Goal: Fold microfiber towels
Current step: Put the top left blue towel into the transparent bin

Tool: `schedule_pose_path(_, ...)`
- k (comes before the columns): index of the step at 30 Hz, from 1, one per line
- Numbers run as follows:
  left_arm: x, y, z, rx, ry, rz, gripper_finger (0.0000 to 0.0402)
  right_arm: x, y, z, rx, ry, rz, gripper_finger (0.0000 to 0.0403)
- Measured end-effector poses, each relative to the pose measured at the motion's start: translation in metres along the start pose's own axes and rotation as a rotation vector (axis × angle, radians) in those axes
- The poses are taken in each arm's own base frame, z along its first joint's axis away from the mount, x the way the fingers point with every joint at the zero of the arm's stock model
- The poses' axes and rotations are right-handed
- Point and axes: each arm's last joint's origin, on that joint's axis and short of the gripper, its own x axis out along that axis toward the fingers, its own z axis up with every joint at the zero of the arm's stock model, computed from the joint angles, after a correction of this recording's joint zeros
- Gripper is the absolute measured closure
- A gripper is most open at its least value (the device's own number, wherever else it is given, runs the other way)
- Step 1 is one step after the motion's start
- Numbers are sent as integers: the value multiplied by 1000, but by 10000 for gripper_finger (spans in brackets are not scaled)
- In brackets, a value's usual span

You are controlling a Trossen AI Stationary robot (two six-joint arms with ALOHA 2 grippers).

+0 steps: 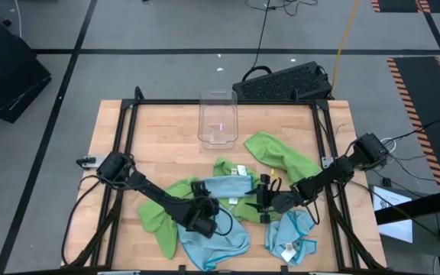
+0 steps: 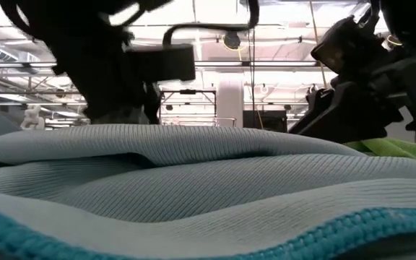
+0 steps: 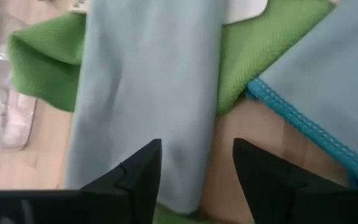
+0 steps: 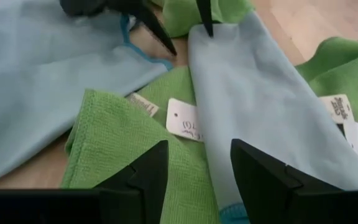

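Both arms are matte black, built of slender jointed links with bulkier cylindrical motor housings at the joints. Black cables loop alongside the links. Each black two-finger gripper [image 3: 194,180] [image 4: 197,177] carries flat, wedge-shaped, tapering fingers.

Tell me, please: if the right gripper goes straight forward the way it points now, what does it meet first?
Probably the folded light blue towel, lying just past the right gripper with its fingers apart. The left gripper waits at the towel's far end.
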Motion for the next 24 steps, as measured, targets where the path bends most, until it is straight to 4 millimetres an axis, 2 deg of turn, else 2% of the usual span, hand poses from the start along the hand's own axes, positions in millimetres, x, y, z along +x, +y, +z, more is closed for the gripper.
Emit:
schedule_pose_path(5, 10, 5, -4, -29, 2, -23, 189, -1, 2, -1, 1, 1, 6, 238)
schedule_pose_path(11, 14, 9, -3, -26, 16, -29, 219, -2, 3, -1, 0, -2, 12, 238)
schedule_pose_path(16, 20, 13, -1, -25, 31, -43, 269, -2, 4, 1, 12, -13, 13, 238)
schedule_pose_path(24, 26, 19, 0, 19, 60, -76, 385, -2, 5, 1, 96, -19, 20, 238)
